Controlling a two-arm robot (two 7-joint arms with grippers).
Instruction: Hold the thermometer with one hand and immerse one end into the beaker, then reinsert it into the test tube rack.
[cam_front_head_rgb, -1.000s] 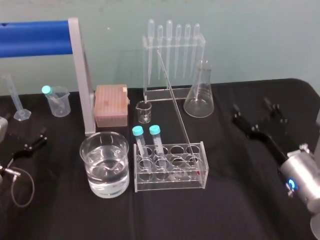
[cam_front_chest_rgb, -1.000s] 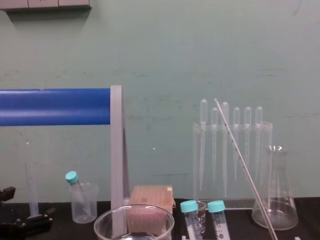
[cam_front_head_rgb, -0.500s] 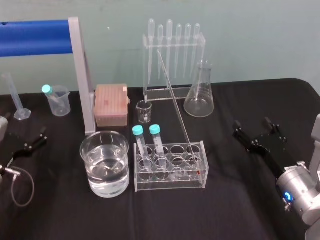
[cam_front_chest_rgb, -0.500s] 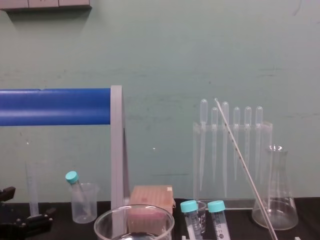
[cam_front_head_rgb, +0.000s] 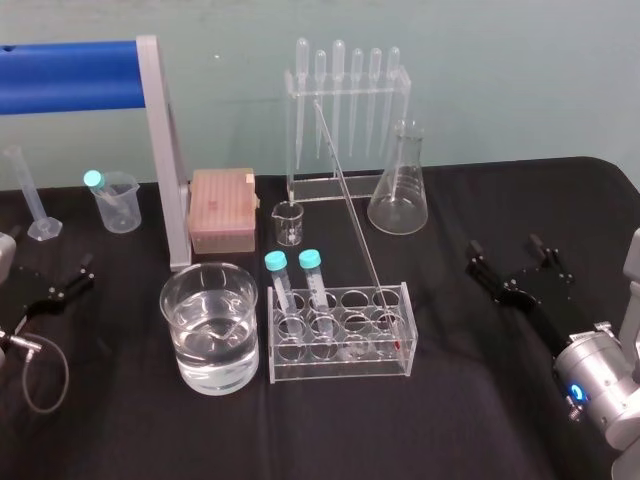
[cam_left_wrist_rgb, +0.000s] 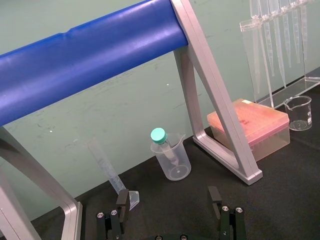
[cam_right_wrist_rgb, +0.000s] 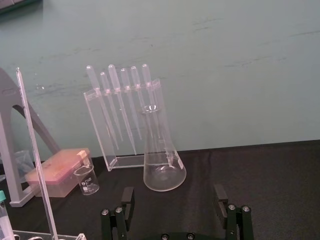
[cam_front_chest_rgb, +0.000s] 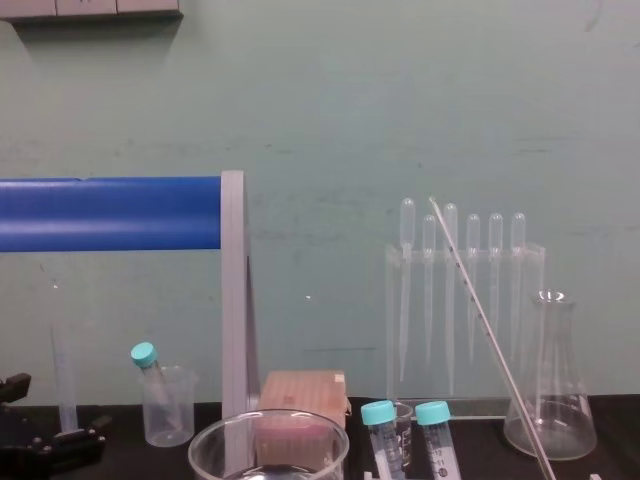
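Zero contact so far. Over the last second the right gripper has moved down a little, fingers spread wide and empty. The thermometer is well off to its left, leaning in the end of the rack nearest the gripper. The beaker is just past the rack's other end. I'd say the grab hasn't started yet. The left gripper sits parked beyond the beaker, also wide open.
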